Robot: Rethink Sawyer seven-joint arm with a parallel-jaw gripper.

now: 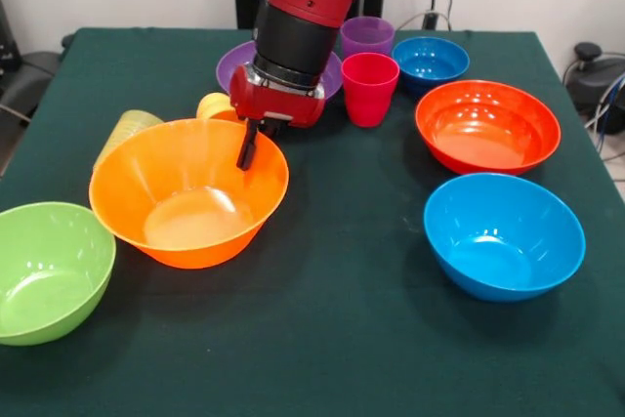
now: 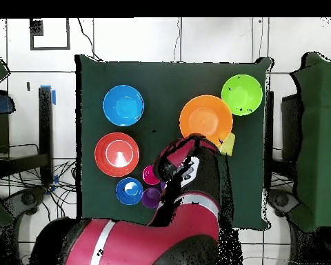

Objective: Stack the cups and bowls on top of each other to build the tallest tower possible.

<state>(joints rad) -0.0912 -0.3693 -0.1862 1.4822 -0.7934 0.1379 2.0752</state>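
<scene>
The largest orange-yellow bowl [image 1: 190,192] [image 2: 205,117] stands upright and empty at the front left. My gripper [image 1: 248,148] [image 2: 196,140] reaches down at this bowl's far rim, its tip just inside the rim. A pale yellow cup [image 1: 125,132] [image 2: 227,143] and an orange-yellow cup [image 1: 213,106] lie on their sides behind the bowl. The purple bowl [image 1: 232,65] sits mostly hidden behind the arm. A red-pink cup [image 1: 369,88] [image 2: 151,174] and a purple cup [image 1: 366,36] [image 2: 152,197] stand upright beside the arm. Nothing is stacked.
A lime green bowl [image 1: 44,271] [image 2: 242,94] touches the orange bowl's left side. On the right stand a red-orange bowl [image 1: 486,126] [image 2: 117,154], a light blue bowl [image 1: 503,236] [image 2: 123,105] and a small dark blue bowl [image 1: 430,61] [image 2: 129,190].
</scene>
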